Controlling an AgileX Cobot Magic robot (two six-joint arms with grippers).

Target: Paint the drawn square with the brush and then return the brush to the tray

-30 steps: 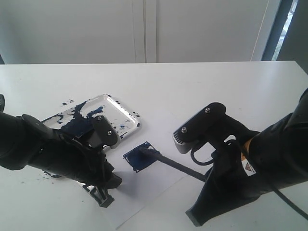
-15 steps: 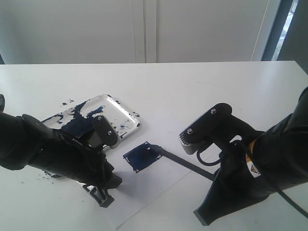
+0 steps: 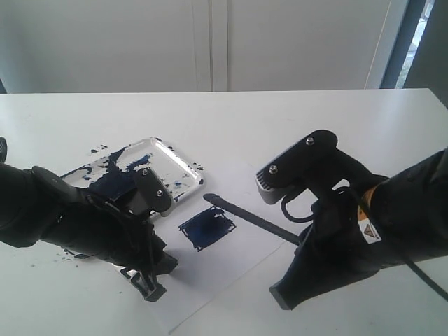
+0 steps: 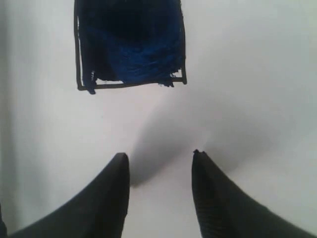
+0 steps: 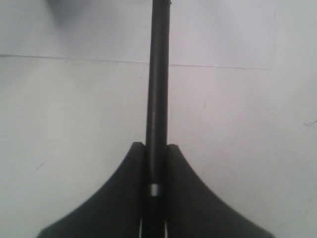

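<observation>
The drawn square (image 3: pixel 207 229) on the white paper is filled with dark blue paint; it also shows in the left wrist view (image 4: pixel 131 44). My right gripper (image 5: pixel 156 146) is shut on the black brush (image 3: pixel 248 217), whose handle (image 5: pixel 157 89) runs up between the fingers. The brush tip hangs lifted off the paper, just beyond the square toward the tray. The white tray (image 3: pixel 183 168), smeared with dark paint, sits left of centre, partly hidden by my left arm. My left gripper (image 4: pixel 159 156) stands open over the paper near the square, holding nothing.
The white paper sheet (image 3: pixel 231 269) lies on the white table (image 3: pixel 294 119). Dark paint splatters (image 3: pixel 98 150) mark the table beside the tray. The right arm's black body (image 3: pixel 364 238) fills the lower right.
The right gripper has lifted the brush off the painted square and swung its tip up and back toward the tray. The left arm has not moved.
</observation>
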